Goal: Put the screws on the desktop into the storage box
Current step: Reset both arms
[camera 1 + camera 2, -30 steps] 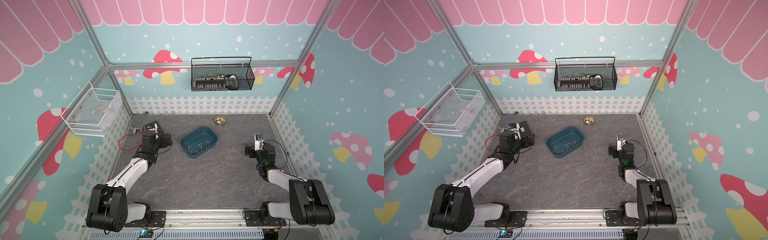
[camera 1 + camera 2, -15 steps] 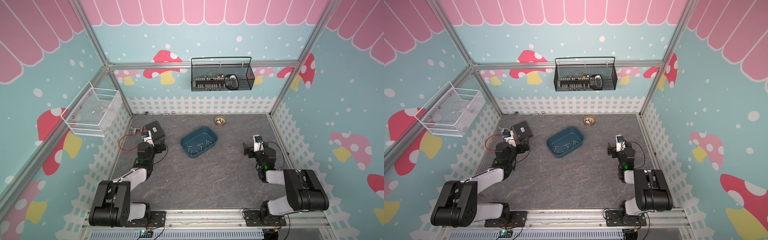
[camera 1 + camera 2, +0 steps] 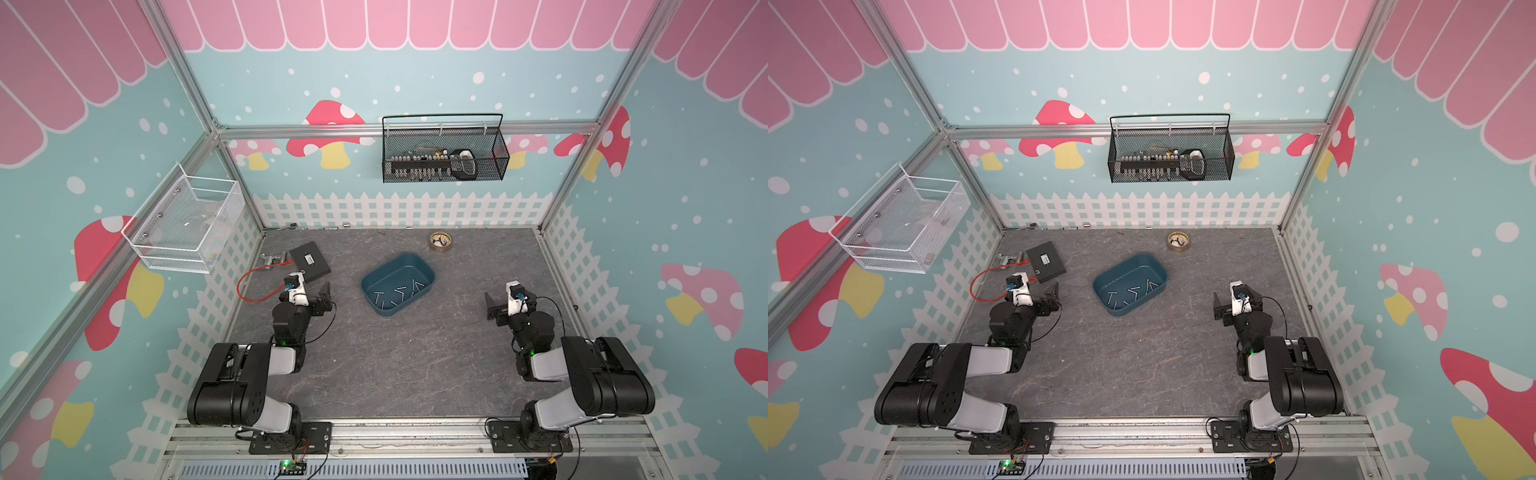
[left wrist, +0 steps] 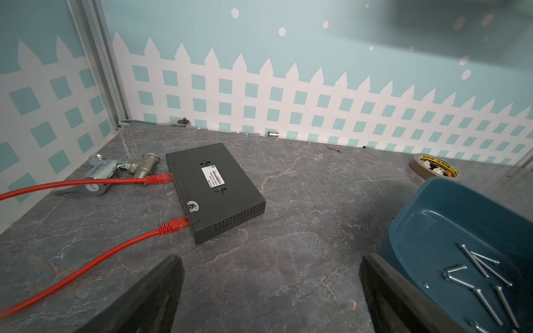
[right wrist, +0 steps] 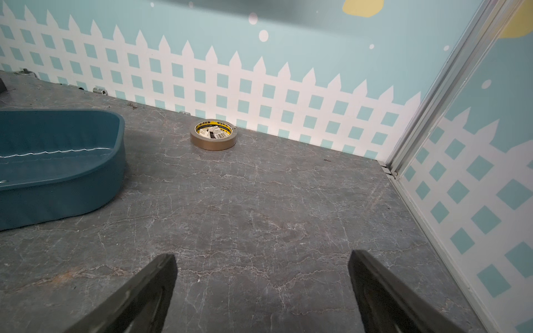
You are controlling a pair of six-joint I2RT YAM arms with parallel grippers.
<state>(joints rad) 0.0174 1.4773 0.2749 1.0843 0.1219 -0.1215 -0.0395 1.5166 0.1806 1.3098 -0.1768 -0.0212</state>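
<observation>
Thin silvery metal screws (image 3: 398, 293) lying loose on the floor of the dark teal-blue, round-cornered plastic storage box (image 3: 384, 274), near the middle of the dark grey marbled desktop (image 3: 415, 365). Left gripper (image 4: 269, 259) near the storage box, jaws spread wide, holding nothing. Right gripper (image 5: 262, 256) well apart on the opposite side, likewise wide and empty, over bare stone. Flat black box (image 3: 311, 261) with white label and red cables (image 4: 167, 229) beyond the left gripper; brown tape roll (image 3: 440, 241) by the back fence (image 3: 395, 210).

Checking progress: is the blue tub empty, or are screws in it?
Not empty. Several silvery screws lie loose on the floor of the tub, plain in both top views and the left wrist view.
</observation>
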